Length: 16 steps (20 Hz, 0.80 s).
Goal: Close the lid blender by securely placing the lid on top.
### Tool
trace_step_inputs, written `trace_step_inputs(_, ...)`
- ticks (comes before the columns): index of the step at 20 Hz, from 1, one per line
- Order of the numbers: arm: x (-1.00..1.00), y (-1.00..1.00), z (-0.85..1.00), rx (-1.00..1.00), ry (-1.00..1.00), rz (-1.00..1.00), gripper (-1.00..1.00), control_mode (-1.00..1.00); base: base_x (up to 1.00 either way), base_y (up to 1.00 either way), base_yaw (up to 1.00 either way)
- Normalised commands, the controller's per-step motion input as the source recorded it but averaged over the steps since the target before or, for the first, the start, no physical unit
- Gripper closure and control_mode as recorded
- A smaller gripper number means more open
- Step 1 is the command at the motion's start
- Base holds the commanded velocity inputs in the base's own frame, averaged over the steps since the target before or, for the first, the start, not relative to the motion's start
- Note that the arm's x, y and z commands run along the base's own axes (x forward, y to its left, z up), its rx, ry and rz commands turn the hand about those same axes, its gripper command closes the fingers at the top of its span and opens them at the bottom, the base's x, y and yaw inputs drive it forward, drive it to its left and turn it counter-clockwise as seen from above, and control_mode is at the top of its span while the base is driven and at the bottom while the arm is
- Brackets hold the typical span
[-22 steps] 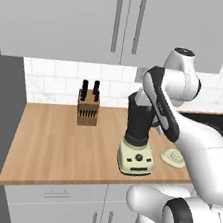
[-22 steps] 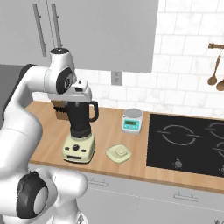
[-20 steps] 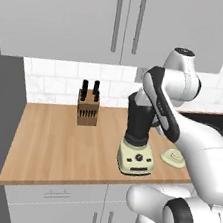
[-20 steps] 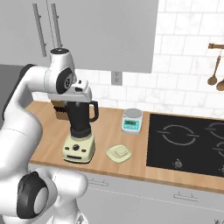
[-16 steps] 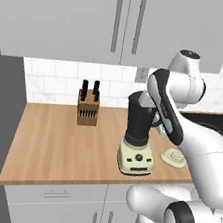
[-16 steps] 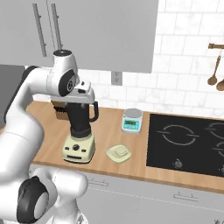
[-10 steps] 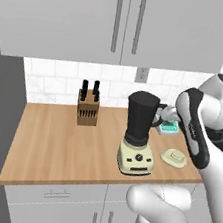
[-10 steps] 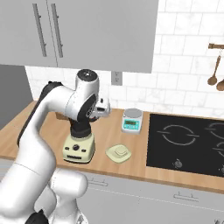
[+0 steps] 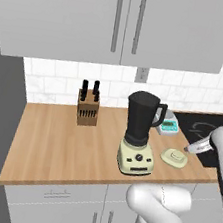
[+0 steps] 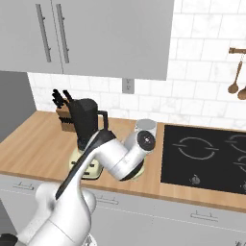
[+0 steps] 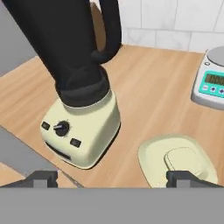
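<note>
Lid [image 11: 178, 164] flat on counter [image 9: 53, 140] near front edge, beside blender [image 11: 78, 83]. Gripper [image 11: 111, 178] above it, fingers wide apart, holding nothing.

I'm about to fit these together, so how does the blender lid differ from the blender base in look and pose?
The lid is a low flat disc with a raised centre knob; the blender base is a squat block. The lid is plain on top, while the base carries a dial and small buttons. The lid lies loose on the counter; the base bears the black jar. Both are pale cream.
</note>
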Motion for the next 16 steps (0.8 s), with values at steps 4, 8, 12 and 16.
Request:
trace_step_inputs(4,0.51,-0.53,-0.4,0.01,-0.14,0.48,-1.0,-1.0,0.0,0.0,0.0)
trace_step_inputs(8,0.28,-0.05,-0.43,0.0,-0.08,0.37,-1.0,-1.0,0.0,0.0,0.0)
trace_step_inputs(12,0.2,0.0,-0.37,0.0,-0.17,0.23,-1.0,-1.0,0.0,0.0,0.0)
trace_step_inputs(16,0.21,0.0,-0.23,0.0,-0.12,0.01,-1.0,-1.0,0.0,0.0,0.0)
